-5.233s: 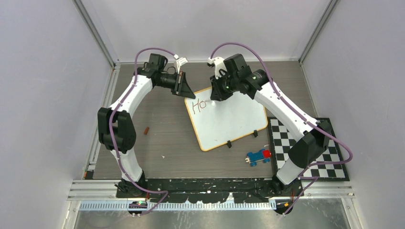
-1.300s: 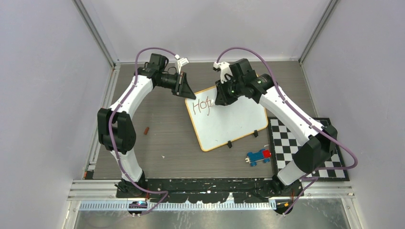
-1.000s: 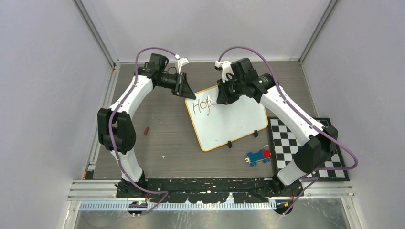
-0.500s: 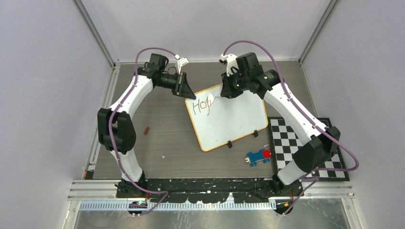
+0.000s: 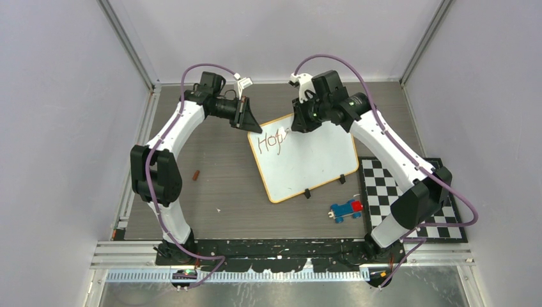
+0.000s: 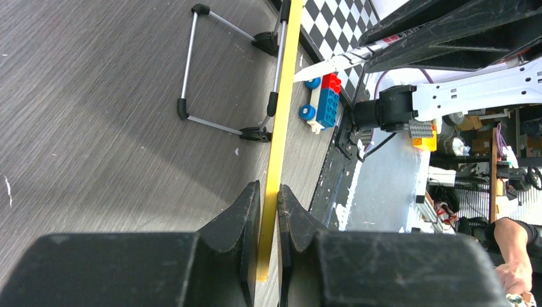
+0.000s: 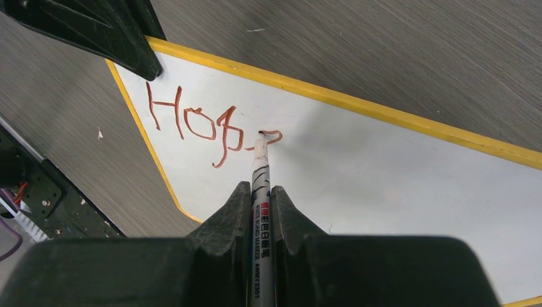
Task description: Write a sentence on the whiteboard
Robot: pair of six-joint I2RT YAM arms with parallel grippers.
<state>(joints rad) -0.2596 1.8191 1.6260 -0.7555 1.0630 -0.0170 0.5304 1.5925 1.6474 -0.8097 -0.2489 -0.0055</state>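
Yellow-edged glossy whiteboard [image 7: 396, 173] w/ slim marker [image 7: 261, 167] tip

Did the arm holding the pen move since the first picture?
Yes. The right gripper with its marker slid rightward along the whiteboard, away from the left gripper.

Left tool [image 6: 268, 193] pinching whiteboard [image 6: 280, 96] yellow edge.

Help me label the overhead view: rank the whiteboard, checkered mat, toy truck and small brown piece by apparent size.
1. whiteboard and checkered mat: they look about alike, and the right arm covers part of the mat, so I won't rank them.
2. toy truck
3. small brown piece
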